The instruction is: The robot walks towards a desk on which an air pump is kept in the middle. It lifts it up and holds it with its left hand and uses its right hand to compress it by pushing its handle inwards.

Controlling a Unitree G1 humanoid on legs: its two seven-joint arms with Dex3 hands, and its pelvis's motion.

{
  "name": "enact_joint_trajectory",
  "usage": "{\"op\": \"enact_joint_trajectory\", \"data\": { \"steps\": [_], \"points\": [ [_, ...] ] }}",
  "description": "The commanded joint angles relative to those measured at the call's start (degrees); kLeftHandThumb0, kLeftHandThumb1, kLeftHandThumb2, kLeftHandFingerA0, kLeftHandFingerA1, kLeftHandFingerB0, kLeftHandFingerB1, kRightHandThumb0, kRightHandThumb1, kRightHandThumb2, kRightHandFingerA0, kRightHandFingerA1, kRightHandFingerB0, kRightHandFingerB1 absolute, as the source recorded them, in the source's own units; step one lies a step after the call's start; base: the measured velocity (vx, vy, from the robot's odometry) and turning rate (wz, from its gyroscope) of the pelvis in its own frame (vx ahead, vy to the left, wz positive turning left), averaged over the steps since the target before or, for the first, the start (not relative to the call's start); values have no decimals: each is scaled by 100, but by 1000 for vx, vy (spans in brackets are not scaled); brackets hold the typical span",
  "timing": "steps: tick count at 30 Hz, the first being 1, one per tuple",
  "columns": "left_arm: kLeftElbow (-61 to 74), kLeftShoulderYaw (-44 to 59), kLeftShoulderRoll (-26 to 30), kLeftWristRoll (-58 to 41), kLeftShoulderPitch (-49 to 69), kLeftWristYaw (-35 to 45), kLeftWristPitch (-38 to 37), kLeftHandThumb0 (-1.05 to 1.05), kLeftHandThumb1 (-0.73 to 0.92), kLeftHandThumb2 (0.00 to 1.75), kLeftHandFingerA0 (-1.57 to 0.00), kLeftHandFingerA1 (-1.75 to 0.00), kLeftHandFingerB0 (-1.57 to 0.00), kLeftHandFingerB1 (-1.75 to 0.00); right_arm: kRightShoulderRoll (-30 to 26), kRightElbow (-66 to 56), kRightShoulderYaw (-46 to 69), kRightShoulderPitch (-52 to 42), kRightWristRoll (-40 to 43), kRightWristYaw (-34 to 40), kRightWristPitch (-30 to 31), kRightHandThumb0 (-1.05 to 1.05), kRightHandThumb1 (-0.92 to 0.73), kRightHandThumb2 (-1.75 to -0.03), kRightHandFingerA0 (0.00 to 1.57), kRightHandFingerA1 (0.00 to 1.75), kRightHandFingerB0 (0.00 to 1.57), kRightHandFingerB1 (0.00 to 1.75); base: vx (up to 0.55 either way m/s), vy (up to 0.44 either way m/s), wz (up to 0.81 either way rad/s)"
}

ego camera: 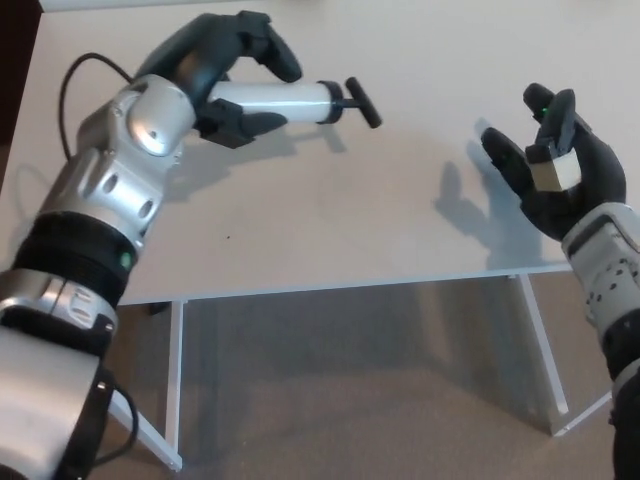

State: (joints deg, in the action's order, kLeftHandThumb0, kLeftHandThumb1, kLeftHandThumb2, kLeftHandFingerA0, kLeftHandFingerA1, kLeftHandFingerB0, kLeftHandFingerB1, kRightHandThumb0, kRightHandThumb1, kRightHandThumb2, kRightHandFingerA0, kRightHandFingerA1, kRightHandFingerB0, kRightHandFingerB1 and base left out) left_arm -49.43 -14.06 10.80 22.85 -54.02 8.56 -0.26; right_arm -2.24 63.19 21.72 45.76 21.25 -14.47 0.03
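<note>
Pump (285,100) sat in the upper left of the frame, held clear above the white worktop (330,230) by the left hand (225,65), whose fingers (262,42) were wrapped over the white barrel from above with the thumb closing from below. The barrel's long axis ran nearly level across the picture, left to right, and its black T-handle (362,101) stuck out from the right end, pointing toward the right side of the frame. The short stub of rod showing between barrel and handle suggested the plunger was close to fully in, though that was hard to tell for certain.

The right hand (548,170) hung at the right edge, well apart from the handle, holding nothing, its fingers (503,155) spread and its palm turned toward the pump. It lay lower in the picture than the handle, so it was not lined up with the barrel's axis.

Any further push would call for the right hand to travel left and upward, meet the handle squarely, and press along the barrel toward the left hand.
</note>
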Motion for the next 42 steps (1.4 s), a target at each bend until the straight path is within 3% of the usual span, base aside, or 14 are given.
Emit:
{"op": "enact_joint_trajectory", "data": {
  "steps": [1,5,6,10,11,13,14,15,16,17,18,24,35,42],
  "points": [
    [-261,110,266,-107,-100,16,-270,-13,78,69,-88,-153,-71,-122,-247,116,8,-136,-98,-93,-217,-90,-80,-115,8,29,7,17,0,0,0],
    [-337,82,296,-88,-132,-8,-322,-11,77,64,-86,-154,-67,-124,-290,141,43,-174,-78,-217,-266,-89,-80,-115,7,26,7,15,0,0,0],
    [-348,74,301,-83,-131,-21,-356,-13,78,63,-89,-144,-68,-115,-300,157,55,-176,-72,-217,-271,-89,-80,-114,8,27,7,16,0,0,0],
    [-342,53,295,-91,-91,-30,-469,-15,77,63,-88,-140,-68,-115,-322,154,70,-200,-72,-185,-269,-89,-81,-114,8,26,7,17,0,0,0],
    [-346,39,272,-95,-51,-24,-515,-14,75,62,-87,-143,-65,-125,-325,138,70,-208,-74,-185,-274,-89,-80,-114,8,26,7,17,0,0,0],
    [-358,24,244,-99,-8,-18,-568,-14,75,62,-87,-143,-65,-125,-329,124,72,-215,-75,-189,-283,-89,-80,-114,8,26,7,17,0,0,0],
    [-373,46,184,-171,28,54,-593,-7,78,63,-91,-142,-78,-111,-332,116,92,-211,-45,-265,-292,-89,-81,-115,7,24,7,15,0,0,0],
    [-373,46,184,-171,28,54,-593,-7,78,63,-91,-142,-78,-111,-332,116,92,-211,-45,-265,-292,-89,-81,-115,7,24,7,15,0,0,0],
    [-493,-29,159,-201,-10,429,-589,-66,42,80,0,-13,0,-17,-336,87,80,-211,-57,-291,-321,-89,-81,-115,8,26,7,16,0,0,0],
    [-584,-87,144,-220,-40,704,-587,-66,42,80,0,-13,0,-17,-339,67,72,-211,-69,-305,-343,-89,-81,-115,8,26,7,16,0,0,0],
    [-649,-299,97,-92,-138,1024,-489,-87,51,58,0,0,0,-1,-355,18,70,-185,-72,-354,-402,-90,-80,-115,7,24,7,15,0,0,0],
    [-741,-756,22,256,-241,971,-395,-98,58,61,0,0,0,-1,-371,-348,78,-278,-41,-307,-386,-90,-77,-113,10,34,9,22,0,0,0],
    [-714,-1096,92,303,-66,1109,-596,-102,62,65,0,0,0,-1,-447,-1381,122,-526,139,-496,-78,-90,-77,-112,9,30,10,24,0,0,0],
    [-225,-952,366,173,12,1235,-548,-100,61,64,0,0,0,-2,-559,-2946,-170,-1004,102,-671,188,-89,-78,-112,9,30,8,20,0,0,0]
  ]
}}
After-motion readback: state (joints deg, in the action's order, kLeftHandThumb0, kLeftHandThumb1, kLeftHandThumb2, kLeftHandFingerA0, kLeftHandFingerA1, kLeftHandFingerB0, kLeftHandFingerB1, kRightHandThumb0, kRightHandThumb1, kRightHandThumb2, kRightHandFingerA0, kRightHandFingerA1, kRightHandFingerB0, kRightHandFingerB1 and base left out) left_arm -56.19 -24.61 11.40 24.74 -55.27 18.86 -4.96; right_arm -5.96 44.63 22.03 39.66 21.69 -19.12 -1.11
